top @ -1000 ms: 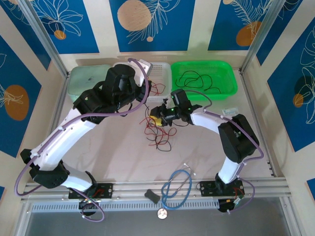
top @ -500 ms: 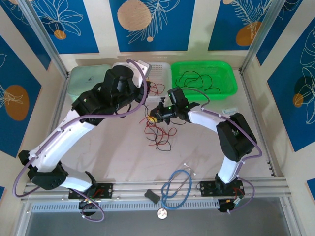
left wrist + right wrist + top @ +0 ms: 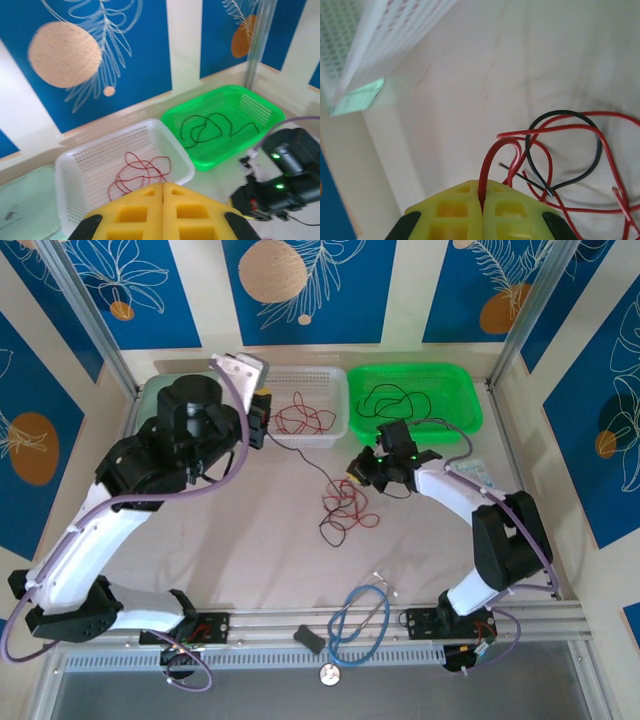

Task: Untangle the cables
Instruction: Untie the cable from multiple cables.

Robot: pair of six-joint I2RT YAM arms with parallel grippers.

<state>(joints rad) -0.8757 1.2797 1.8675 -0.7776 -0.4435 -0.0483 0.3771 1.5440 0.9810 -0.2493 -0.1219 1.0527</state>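
The left arm has swung left to the white basket's left edge, and the right gripper (image 3: 482,187) has drawn right, clamped on a red strand (image 3: 489,160). The left gripper (image 3: 162,186) is pressed closed, perhaps pinching a wire. One red cable (image 3: 300,420) is in the white basket and black cables (image 3: 400,400) in the green basket (image 3: 470,405). The knot (image 3: 345,508) on the table remains.

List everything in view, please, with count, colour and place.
White basket: one, white, far centre.
Green basket: one, green, far right.
Tray: one, pale green, far left.
Red cable: at least one, in white basket.
Black cable: at least one, in green basket.
Tangle: one, red and black cables, mid-table.
Blue tube: one, looped, near edge.
Left arm: white, jaws shut beside white basket.
Right arm: white, jaws shut on the tangle's red strand.
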